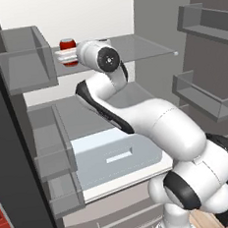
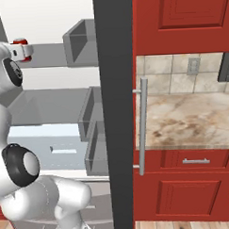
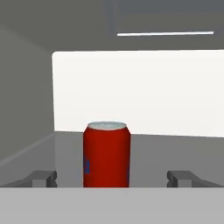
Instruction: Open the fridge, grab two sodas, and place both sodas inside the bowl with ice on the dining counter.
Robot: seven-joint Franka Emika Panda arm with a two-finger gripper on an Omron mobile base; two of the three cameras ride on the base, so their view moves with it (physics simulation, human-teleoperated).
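The fridge [image 1: 155,13] is open, and 1 red soda can [image 3: 106,155] is seen upright on the upper grey shelf [image 1: 139,47]. The hand [image 3: 111,178] is spread fully, empty, levelled at the can so both fingers [image 3: 43,178] can flank it.

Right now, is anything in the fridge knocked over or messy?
No, nothing stands out. The soda can stands upright on the grey shelf inside the fridge, with no spill around it. The tool is open, its fingers on either side of the can.
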